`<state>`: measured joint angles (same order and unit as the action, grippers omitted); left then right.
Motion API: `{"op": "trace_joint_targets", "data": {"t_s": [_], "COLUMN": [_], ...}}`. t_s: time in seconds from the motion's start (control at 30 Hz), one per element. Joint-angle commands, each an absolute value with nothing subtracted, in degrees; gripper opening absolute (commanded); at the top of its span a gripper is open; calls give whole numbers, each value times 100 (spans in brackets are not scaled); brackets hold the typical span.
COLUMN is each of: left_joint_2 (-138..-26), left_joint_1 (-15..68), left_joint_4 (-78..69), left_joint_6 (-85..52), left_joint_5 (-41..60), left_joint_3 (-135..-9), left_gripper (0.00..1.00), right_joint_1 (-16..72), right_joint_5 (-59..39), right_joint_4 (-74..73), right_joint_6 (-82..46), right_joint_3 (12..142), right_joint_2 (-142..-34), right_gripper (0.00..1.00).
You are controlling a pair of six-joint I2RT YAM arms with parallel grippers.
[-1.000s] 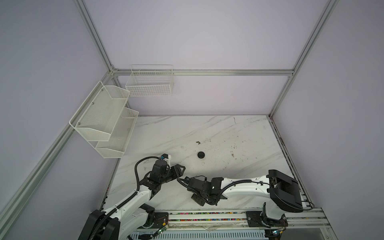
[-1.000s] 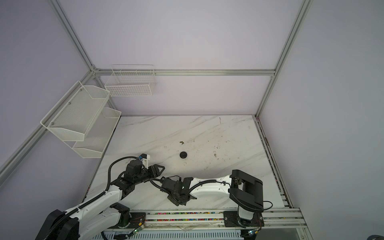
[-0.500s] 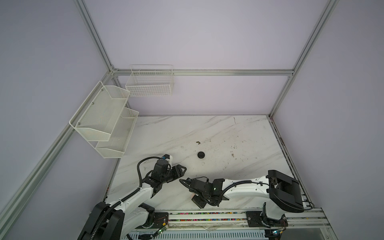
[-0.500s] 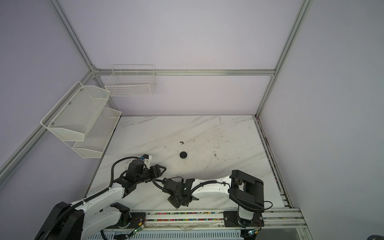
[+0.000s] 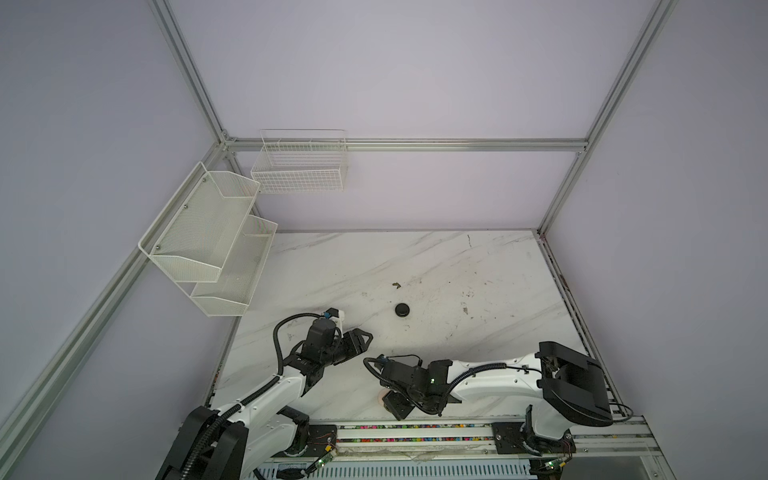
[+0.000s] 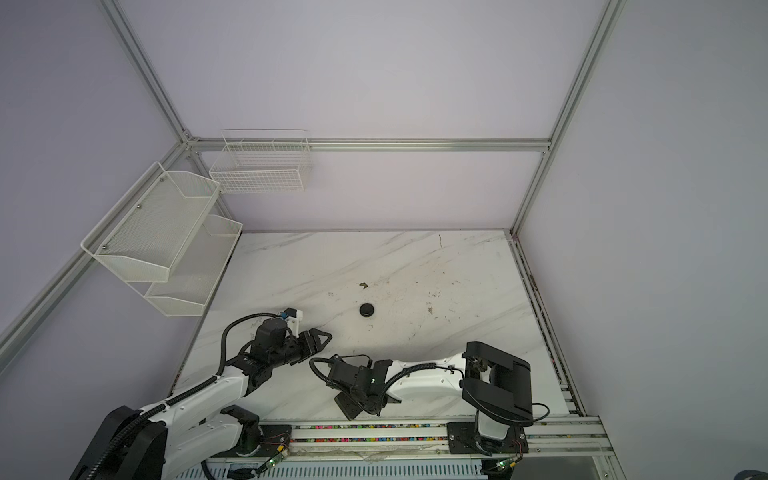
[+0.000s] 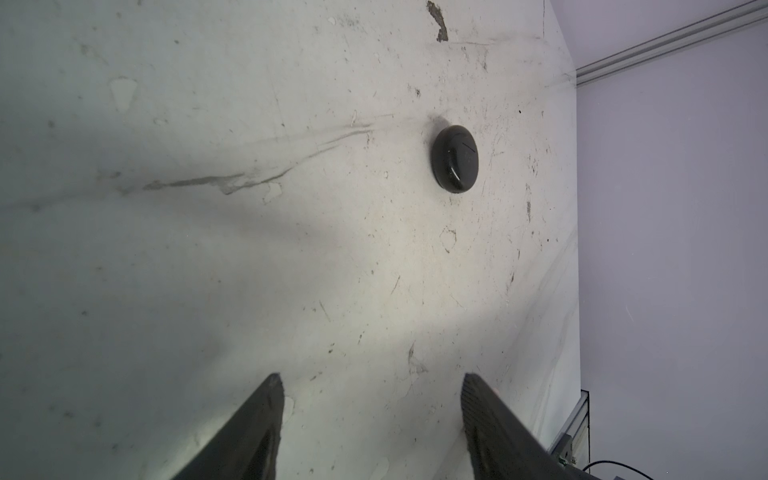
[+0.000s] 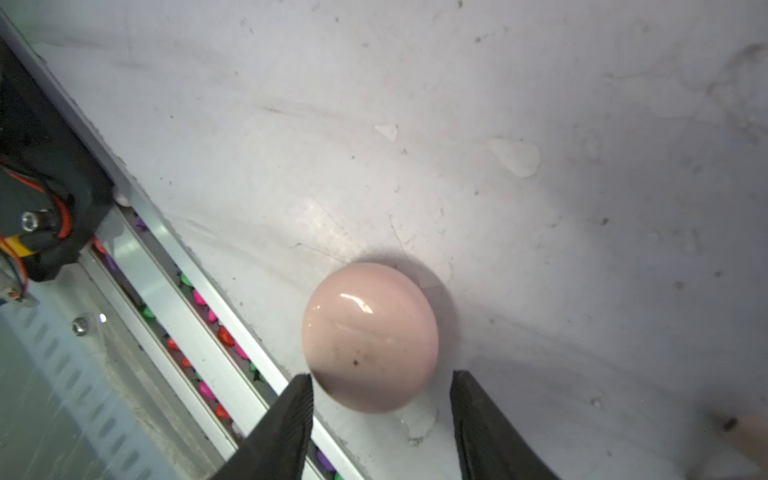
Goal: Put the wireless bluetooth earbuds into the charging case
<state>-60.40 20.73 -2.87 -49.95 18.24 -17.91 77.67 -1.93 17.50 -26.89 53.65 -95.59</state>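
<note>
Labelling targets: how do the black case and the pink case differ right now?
Colour: the black case is black, the pink case pale pink. Place: the black case lies mid-table, well ahead of the left hand; the pink case sits by the front rail, at the fingertips of the open right hand. Both are closed, rounded, resting on the table.

Pale lilac walls sit in an aluminium frame. A 2-tier white mesh shelf hangs on the left wall, a wire basket on the back; the marbled surface is scuffed.
</note>
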Motion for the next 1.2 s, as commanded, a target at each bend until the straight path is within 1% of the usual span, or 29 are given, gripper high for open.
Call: {"op": "trace_joint_targets", "data": {"t_s": [0.0, 0.1, 0.17, 0.33, 0.5, 0.67, 0.77, 1.0, 1.1, 1.17], "left_joint_2": [-5884, -5754, -5651, -5546, -5547, -5553, -5596, -5669, -5678, -5678], "left_joint_1": [2013, 1996, 1991, 1976, 1960, 1929, 1916, 1846, 1781, 1734], "left_joint_4": [-383, -292, -242, -265, -211, -245, -255, -259, -212, -121], "left_joint_6": [-4957, -4948, -4947, -4948, -4938, -4942, -4935, -4915, -4904, -4913], "left_joint_5": [1958, 1956, 1938, 1901, 1901, 1888, 1886, 1821, 1792, 1791], "left_joint_3": [-2027, -1994, -1961, -1890, -1916, -1925, -1929, -1939, -1984, -2020], "left_gripper": [68, 68, 68, 68, 68, 68, 68, 68, 68, 68], "right_joint_1": [7974, 8059, 8067, 8060, 8030, 7672, 7449, 7084, 7027, 7031], "right_joint_5": [402, 749, 873, 784, 894, 932, 950, 848, 609, 401], "right_joint_4": [2198, 2326, 2325, 1928, 1882, 1838, 1815, 1358, 1220, 1275], "right_joint_6": [-2562, -2394, -2356, -2329, -2310, -2550, -2580, -2462, -2242, -2163], "right_joint_3": [5567, 5721, 5772, 5859, 5992, 5880, 5880, 5984, 6080, 6086], "right_joint_2": [-9681, -9846, -9872, -9963, -10265, -10034, -9982, -10179, -10330, -10224], "right_gripper": [57, 58, 55, 55, 53, 44, 42, 42, 44, 47]}}
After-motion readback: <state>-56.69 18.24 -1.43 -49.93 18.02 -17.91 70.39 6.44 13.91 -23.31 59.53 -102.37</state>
